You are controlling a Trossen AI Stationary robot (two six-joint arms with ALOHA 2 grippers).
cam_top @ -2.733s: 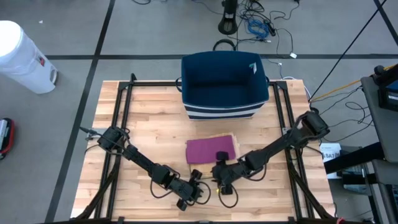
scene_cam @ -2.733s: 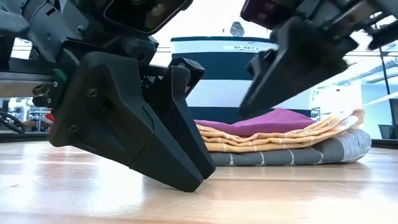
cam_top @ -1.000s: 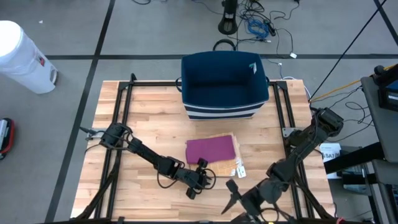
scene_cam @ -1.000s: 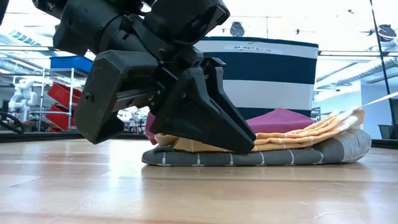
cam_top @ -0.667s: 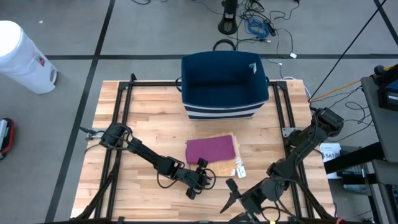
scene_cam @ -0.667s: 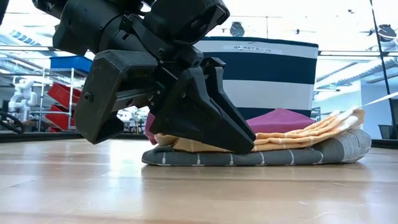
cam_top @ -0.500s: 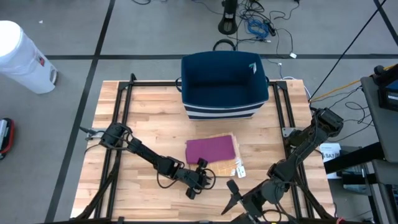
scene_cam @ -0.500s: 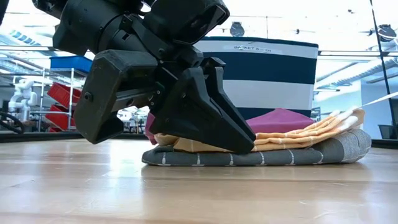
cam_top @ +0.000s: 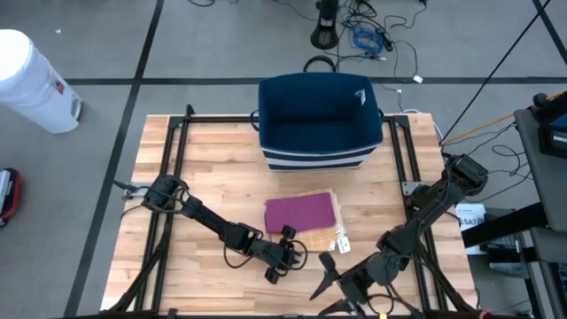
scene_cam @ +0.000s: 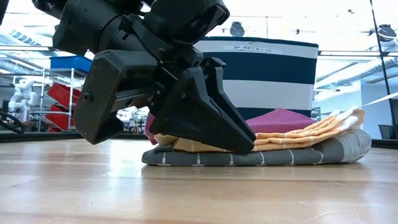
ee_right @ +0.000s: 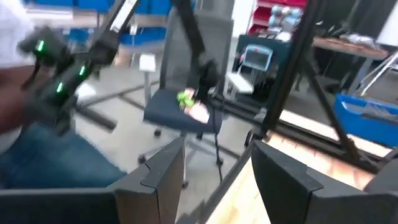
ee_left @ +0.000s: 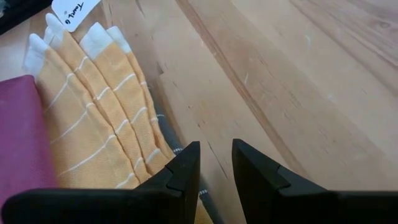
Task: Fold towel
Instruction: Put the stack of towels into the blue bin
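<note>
Bright even overhead light, glare behind the low view, right-wrist motion blur.

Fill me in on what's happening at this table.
A stack of folded towels lies mid-table in front of a navy basket: purple on top, orange striped beneath, grey at the bottom. The left gripper sits low at the stack's near edge, fingers slightly apart, holding nothing. The right gripper is at the table's front edge, open and empty.

Grey tiled floor [cam_top: 204, 44], white bin [cam_top: 31, 80], office chair [ee_right: 180, 109].
</note>
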